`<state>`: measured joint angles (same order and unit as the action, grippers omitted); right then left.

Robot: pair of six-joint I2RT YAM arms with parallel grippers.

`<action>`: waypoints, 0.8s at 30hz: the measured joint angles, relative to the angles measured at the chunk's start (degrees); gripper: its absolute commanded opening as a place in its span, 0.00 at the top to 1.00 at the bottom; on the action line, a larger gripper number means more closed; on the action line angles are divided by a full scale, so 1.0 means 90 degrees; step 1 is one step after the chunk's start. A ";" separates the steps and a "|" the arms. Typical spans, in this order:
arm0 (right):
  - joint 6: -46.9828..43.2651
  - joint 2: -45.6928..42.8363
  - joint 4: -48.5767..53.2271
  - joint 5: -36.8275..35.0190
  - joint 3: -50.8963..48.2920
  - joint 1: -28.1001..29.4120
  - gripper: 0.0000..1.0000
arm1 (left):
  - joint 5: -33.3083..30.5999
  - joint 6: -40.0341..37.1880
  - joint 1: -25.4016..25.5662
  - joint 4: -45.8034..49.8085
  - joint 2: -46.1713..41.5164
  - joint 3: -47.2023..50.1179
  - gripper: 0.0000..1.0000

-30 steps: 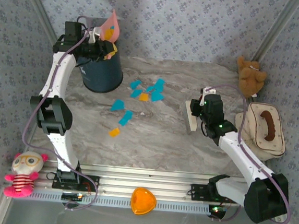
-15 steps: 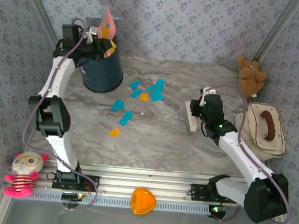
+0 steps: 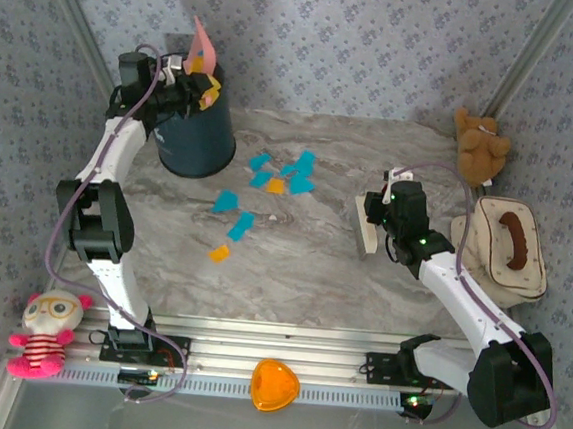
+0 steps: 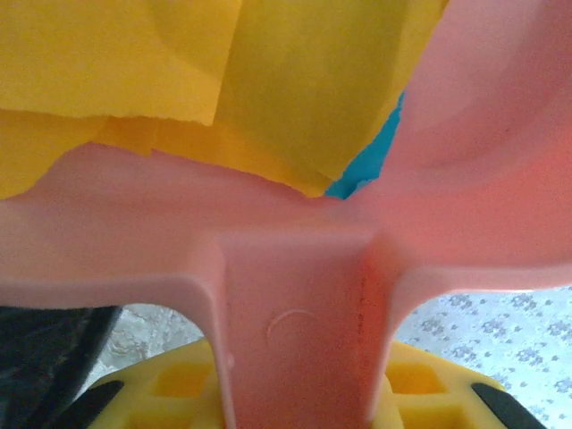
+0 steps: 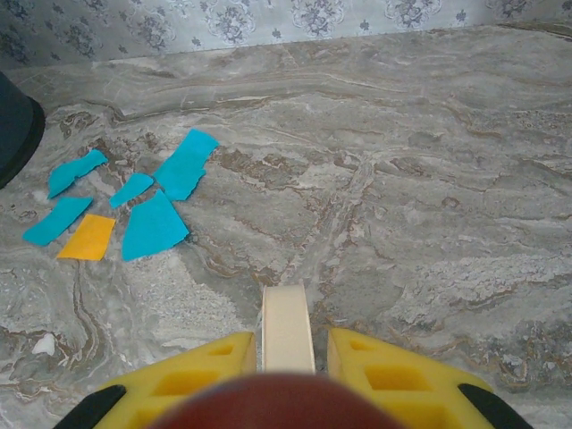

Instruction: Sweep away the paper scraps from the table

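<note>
Your left end effector [image 4: 299, 393] is clamped narrow on the handle of the pink dustpan [image 3: 202, 45]. Over the last second it has swung the pan from a slant to nearly upright, blade pointing up, straight above the dark bin [image 3: 197, 142] that stands just below it. Close in on the wrist view, yellow scraps and one cyan one [image 4: 268, 80] lie against the pan right by the handle. I can't tell from these views whether any have dropped into the bin yet. You're in the emptying step, and the load looks only partly shed at best, so the tilt likely needs to carry on.

Your right end effector [image 5: 286, 357] hasn't moved in that second. It is closed on the cream brush [image 5: 286, 326], whose end is held in the air above the desk [image 3: 302, 266] straight ahead of the fingers. Farther ahead and to its left lie the loose scraps [image 5: 156, 201], cyan with one orange, spread on the marble with the bin's edge just beyond them. More sit nearer you on that same side in the overhead view. A fair share of the sweeping is therefore left to do.

No brand, label or writing can be read. The pan handle carries only a small curved moulding mark.
</note>
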<state>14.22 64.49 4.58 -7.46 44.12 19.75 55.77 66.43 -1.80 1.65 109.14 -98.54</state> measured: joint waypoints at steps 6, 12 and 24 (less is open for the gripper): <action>0.0000 0.0000 0.0000 0.0000 0.0000 0.0000 1.00 | -0.0010 0.0818 -0.0027 -0.0816 0.0000 0.0194 1.00; -0.0002 0.0000 0.0000 0.0000 0.0000 0.0000 1.00 | -0.0100 0.1511 -0.0053 -0.1513 0.0000 0.0372 1.00; 0.0000 0.0007 -0.0002 0.0000 0.0000 0.0000 1.00 | -0.0279 0.3096 -0.0080 -0.3016 0.0002 0.0741 1.00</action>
<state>14.22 64.55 4.56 -7.46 44.12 19.75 53.25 94.30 -2.52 -25.50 109.16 -91.88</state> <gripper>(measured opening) 0.257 0.277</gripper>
